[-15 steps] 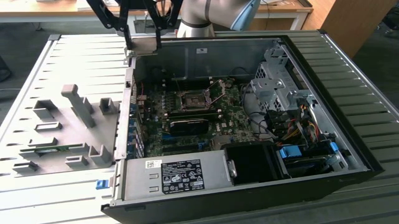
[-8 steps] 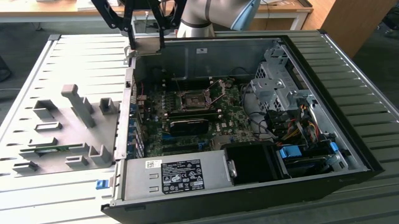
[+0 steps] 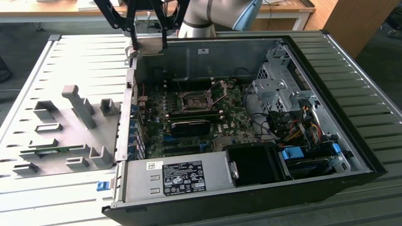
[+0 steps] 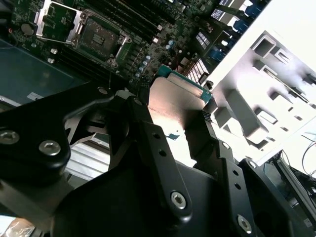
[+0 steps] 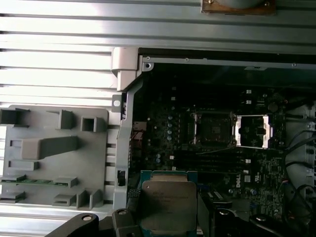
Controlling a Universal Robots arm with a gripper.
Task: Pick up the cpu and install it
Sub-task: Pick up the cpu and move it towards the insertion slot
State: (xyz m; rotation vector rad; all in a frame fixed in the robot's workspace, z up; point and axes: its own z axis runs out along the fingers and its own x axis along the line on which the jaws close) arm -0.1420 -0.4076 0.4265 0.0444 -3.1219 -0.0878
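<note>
Tool (image 3: 148, 43) clamped on cpu (image 5: 168, 210), above edge of case (image 3: 207, 59); open socket (image 3: 199, 100) well apart, lower, toward exterior view's right.

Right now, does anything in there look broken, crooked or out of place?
Nothing stands out. The gripper holds the cpu above the open computer case. The socket sits empty with its metal lid flipped open.
</note>
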